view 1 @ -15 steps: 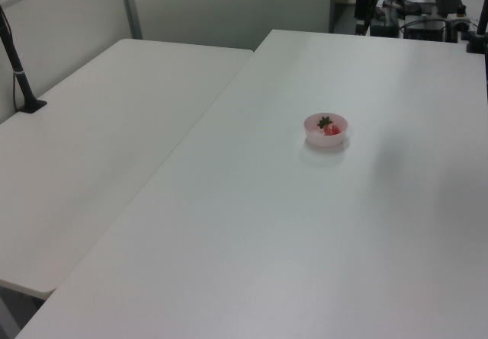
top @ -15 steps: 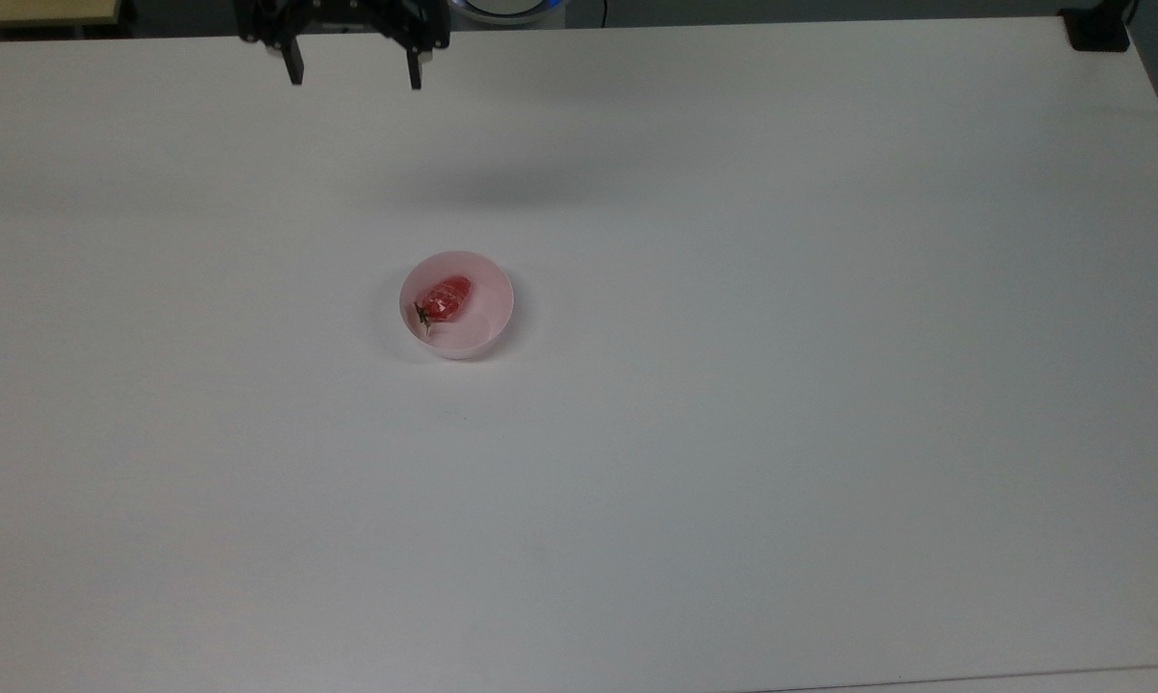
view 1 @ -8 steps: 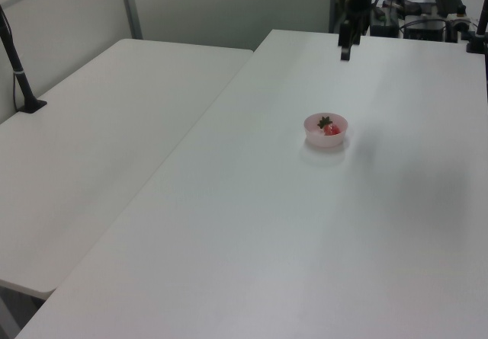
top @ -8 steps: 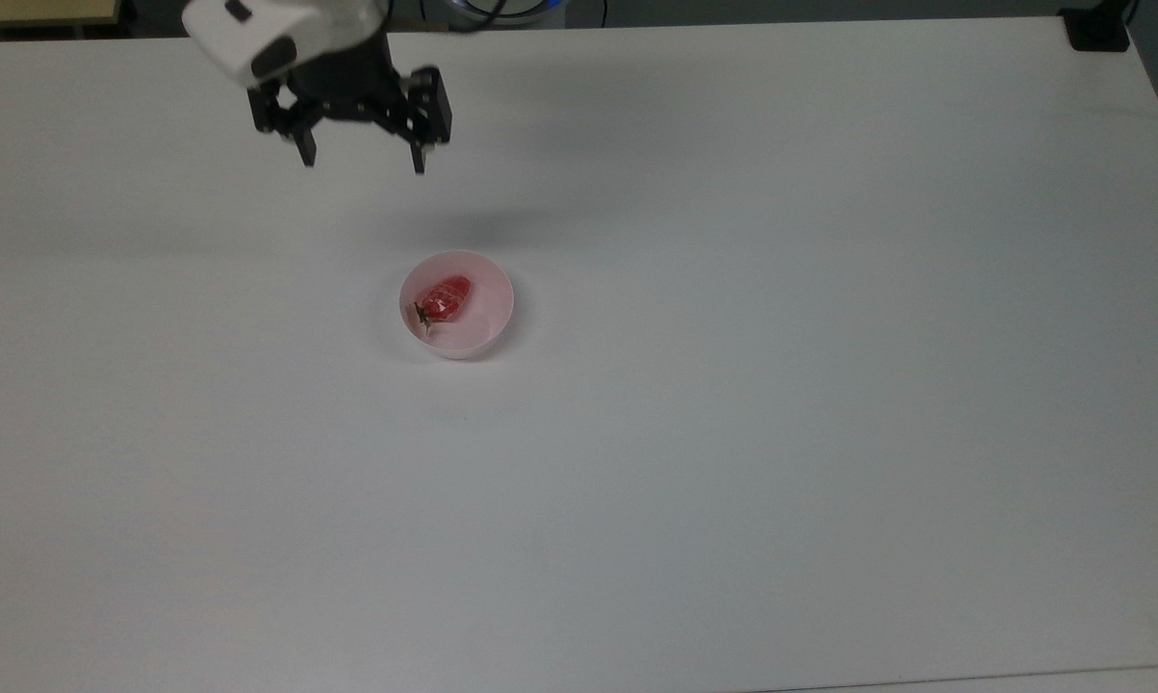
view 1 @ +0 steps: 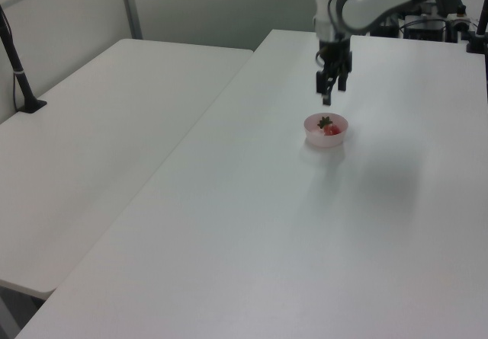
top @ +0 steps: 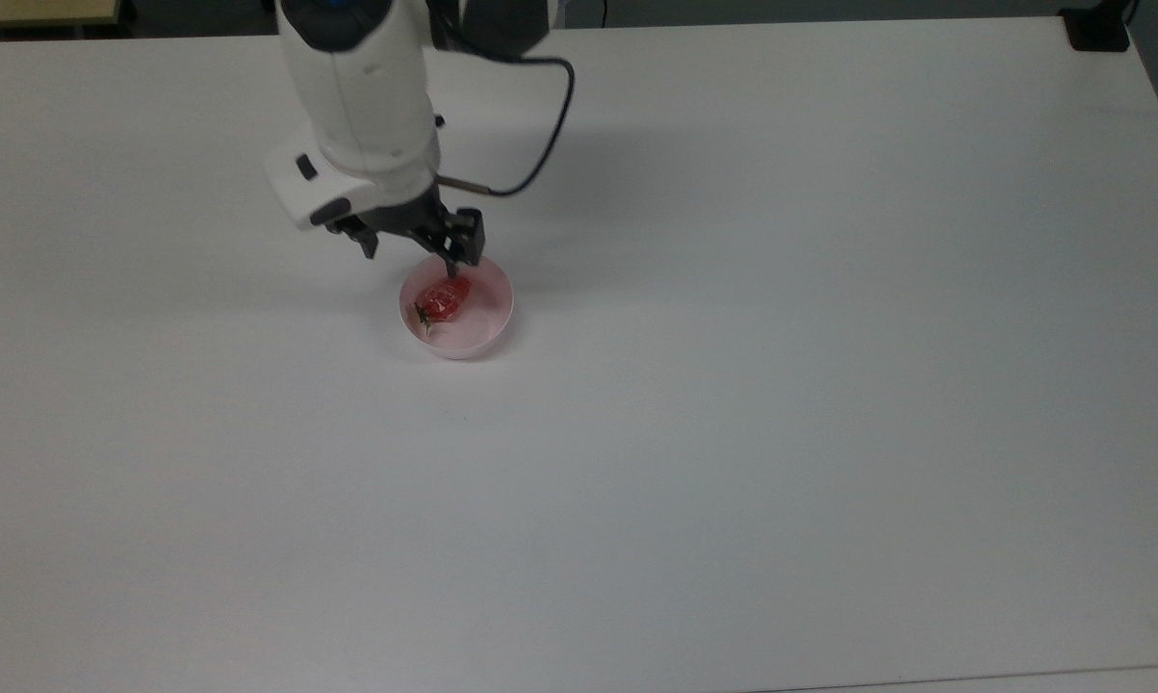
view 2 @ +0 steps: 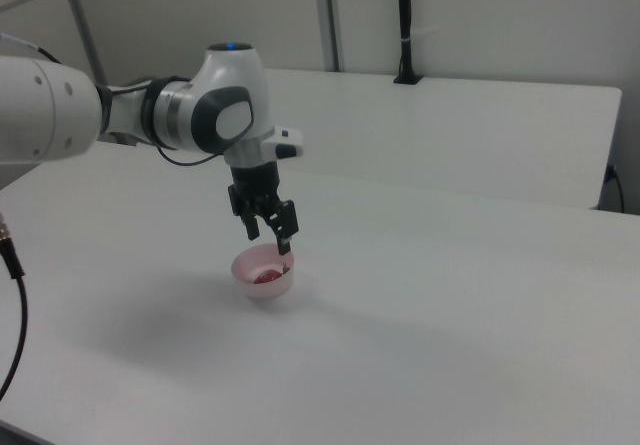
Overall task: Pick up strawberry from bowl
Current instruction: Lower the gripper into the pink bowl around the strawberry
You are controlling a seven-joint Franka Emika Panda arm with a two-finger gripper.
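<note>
Top view: the end effector [top: 413, 258] hangs with fingers apart at 11 o'clock of the bowl [top: 490, 322], probably to straddle the strawberry [top: 444, 298] lying inside it.

even, diffuse overhead lighting. soft, blurred arm shadow on white table [top: 829, 433] beside the bowl [top: 487, 332]. top view slightly hazy, corners dimmer. no strong glare.
</note>
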